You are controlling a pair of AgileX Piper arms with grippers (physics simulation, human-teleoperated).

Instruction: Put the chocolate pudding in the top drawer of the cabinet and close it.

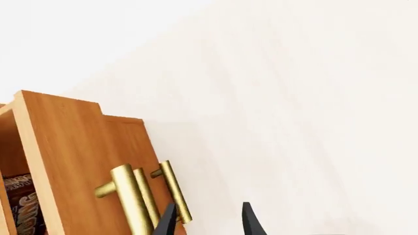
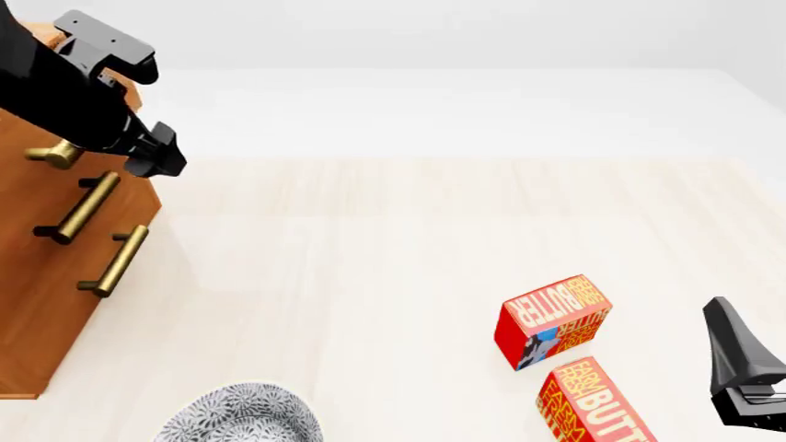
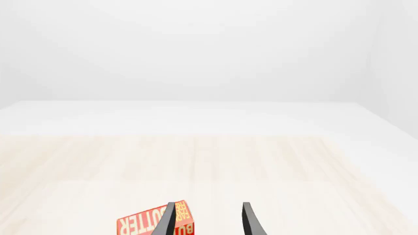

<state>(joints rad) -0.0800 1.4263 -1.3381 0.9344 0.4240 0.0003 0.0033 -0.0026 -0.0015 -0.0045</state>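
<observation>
The cabinet (image 2: 50, 276) stands at the table's left edge, with brass bar handles on its drawer fronts. The top drawer (image 1: 65, 156) sticks out past the lower fronts, and its handle (image 1: 127, 196) is free. Inside it lies a dark brown lettered box, the chocolate pudding (image 1: 19, 205), mostly cut off. My left gripper (image 1: 209, 223) is open and holds nothing, just off the handles. From the front, the left gripper (image 2: 154, 157) hangs beside the cabinet's upper front. My right gripper (image 3: 207, 220) is open and empty near the right edge (image 2: 737, 364).
Two red-and-orange butter boxes lie at the front right, one (image 2: 553, 319) behind the other (image 2: 590, 401); one butter box (image 3: 147, 224) shows behind the right fingers. A grey patterned bowl (image 2: 246, 416) sits at the front edge left of centre.
</observation>
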